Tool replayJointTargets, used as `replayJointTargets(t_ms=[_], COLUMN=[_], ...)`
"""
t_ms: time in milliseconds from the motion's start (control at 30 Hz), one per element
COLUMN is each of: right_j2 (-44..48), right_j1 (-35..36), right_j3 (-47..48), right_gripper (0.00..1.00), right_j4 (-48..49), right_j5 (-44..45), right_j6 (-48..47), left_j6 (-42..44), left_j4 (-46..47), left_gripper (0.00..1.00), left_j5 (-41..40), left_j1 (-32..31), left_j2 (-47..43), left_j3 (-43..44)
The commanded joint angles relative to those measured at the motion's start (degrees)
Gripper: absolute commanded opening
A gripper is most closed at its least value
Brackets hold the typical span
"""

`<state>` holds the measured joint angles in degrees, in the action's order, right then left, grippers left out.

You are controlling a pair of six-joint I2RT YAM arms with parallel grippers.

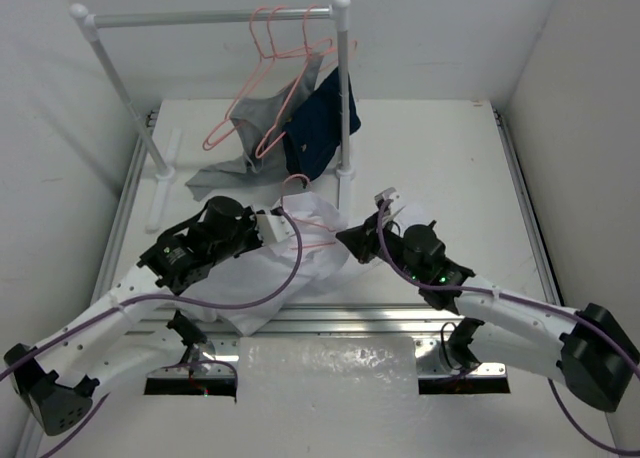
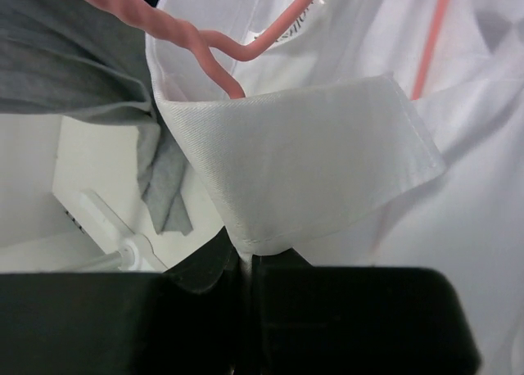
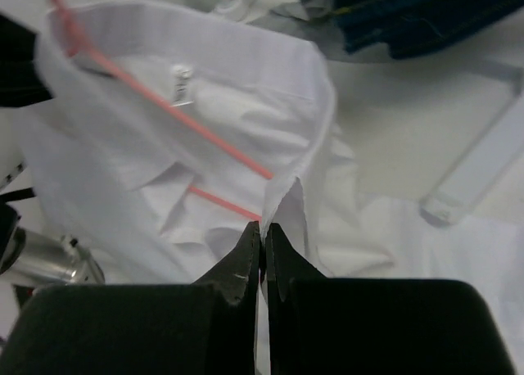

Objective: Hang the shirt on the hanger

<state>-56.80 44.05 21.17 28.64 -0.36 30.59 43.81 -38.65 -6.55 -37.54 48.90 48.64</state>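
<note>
Found left jaws pinched shut on the collar edge of the shirt [image 2: 319,162], with white cloth running down into the seam between them. Found right jaws closed just as narrowly on an open front edge at the shirt's right side, with a thin fold nipped between the tips.

Recorded the shirt held up at the collar between the two grips, the rest lying crumpled on the surface [image 1: 450,148] and trailing toward the arm bases.

Logged the hanger [image 2: 151,19] inside the shirt, its twisted neck rising out of the collar opening. Saw its salmon-pink arms running within the cloth and showing faintly through it. Could not tell whether both shoulders sat fully on the wire.

Noted, beyond the shirt:
- grey garment [image 1: 255,128], hung from a pink hanger, its tail reaching the surface just behind the shirt's collar
- navy garment [image 1: 322,118], hung beyond the shirt's right shoulder, beside the grey one
- white rail [image 1: 210,18] on two posts, standing behind and above the shirt
- spare pink hangers [image 1: 268,38] hooked over that rail, well above the shirt
</note>
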Motion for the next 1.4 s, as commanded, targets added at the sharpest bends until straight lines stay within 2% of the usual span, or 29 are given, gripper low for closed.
replayJointTargets(t_ms=[0,100,200,367,567,667,767,800,833,1033,1133,1300,1367], right_j2=[-1.1,-2.9,-4.3,-6.4,-10.8,-10.6,-7.5,-5.0,-3.8,4.0,8.0,12.9,13.7], right_j1=[3.9,9.5,13.7,14.8,14.7,14.8,14.7,14.7,14.7,14.7,14.8,14.8,14.8], right_j3=[4.0,7.4,10.2,8.4,4.1,2.5,2.6,2.8,3.4,7.7,8.5,9.3,10.4], right_gripper=[0.00,0.00,0.00,0.00,0.00,0.00,0.18,0.34,0.40,0.65,0.69,0.75,0.76], right_j4=[5.7,6.2,5.5,7.2,11.8,13.8,10.0,8.9,6.3,-6.6,-9.6,-12.4,-13.8], right_j5=[-2.4,-3.8,-5.0,-9.0,-11.7,-11.9,-11.0,-11.2,-11.5,-14.8,-14.8,-10.9,-8.4], right_j6=[-4.8,-7.6,-10.4,-8.4,-4.1,-3.3,-5.5,-6.6,-8.8,-17.1,-19.5,-21.5,-23.0], left_j6=[-2.2,-2.9,-4.3,-7.5,-9.2,-9.8,-9.2,-8.9,-8.8,-7.9,-5.9,-1.7,-2.0], left_j4=[10.2,10.5,14.6,17.6,12.6,12.0,10.4,9.7,9.4,5.7,0.3,-6.8,-8.1], left_gripper=[0.00,0.00,0.00,0.00,0.00,0.00,0.00,0.00,0.00,0.00,0.00,0.00,0.00], left_j5=[-3.0,-2.9,-5.4,-9.4,-0.8,0.9,-0.2,-0.7,-1.9,-3.6,1.3,-1.6,0.7], left_j1=[-0.3,-0.9,-1.1,-1.0,-1.0,-0.8,-0.1,0.1,0.3,1.9,3.3,7.0,8.2], left_j2=[1.1,3.9,5.0,3.7,1.1,-0.6,-1.9,-2.8,-3.2,-6.1,-7.6,-11.2,-12.5], left_j3=[0.8,1.2,1.1,5.7,10.8,11.3,12.8,13.1,14.0,17.9,19.6,16.9,16.1])
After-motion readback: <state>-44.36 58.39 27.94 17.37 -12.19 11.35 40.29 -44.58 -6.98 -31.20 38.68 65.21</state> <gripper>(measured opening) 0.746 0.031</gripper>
